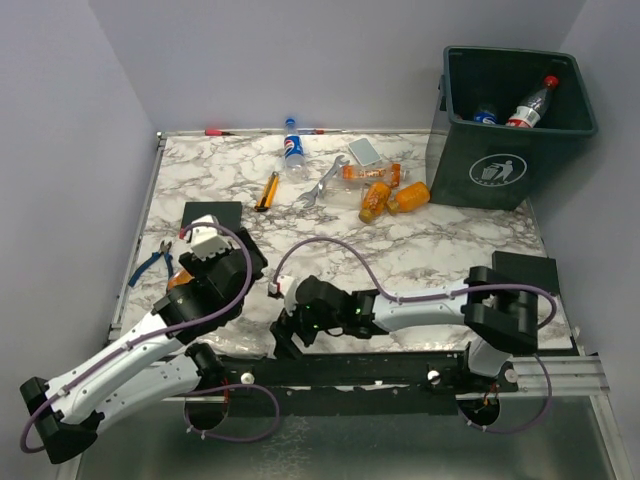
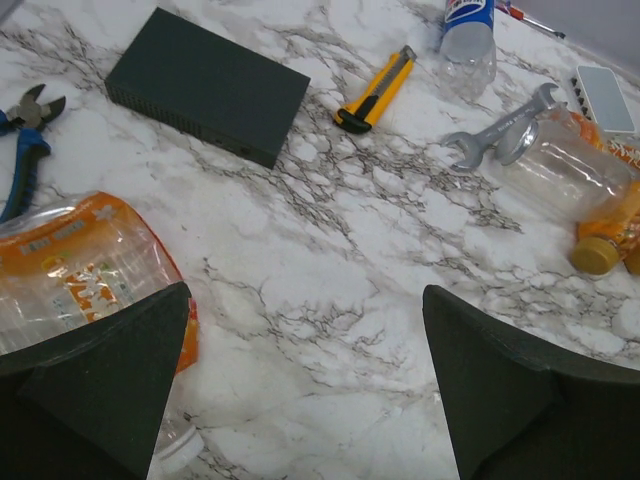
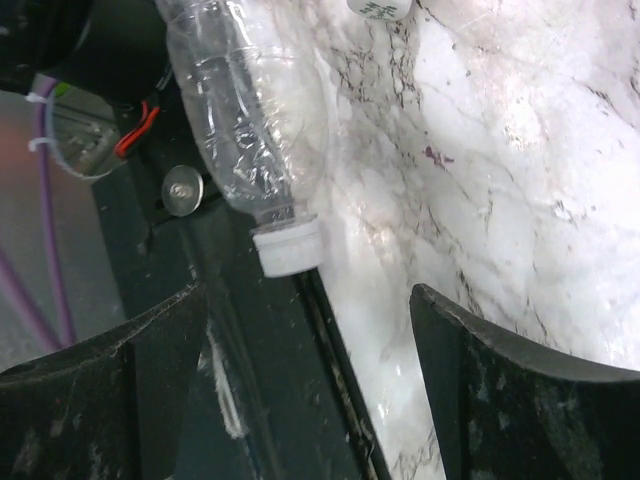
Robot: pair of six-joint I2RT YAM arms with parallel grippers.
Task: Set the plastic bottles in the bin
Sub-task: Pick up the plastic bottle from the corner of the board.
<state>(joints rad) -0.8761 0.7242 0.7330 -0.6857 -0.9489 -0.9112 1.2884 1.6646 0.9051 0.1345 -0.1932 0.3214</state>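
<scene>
Right gripper [image 3: 308, 300] hangs empty, jaws apart. Clear white-capped bottle [image 3: 245, 120] lies just ahead, cap toward it, its length running away

From high behind both arms, looks down over whole white marbled table [image 1: 430, 250]. From left wrist, faces forward, low, sharing yellow-handled utility knife [image 2: 375, 90] ahead of left pincer [image 2: 305, 390]. From right wrist, peers closely past right pincer [image 3: 310, 390] at table edge.
</scene>
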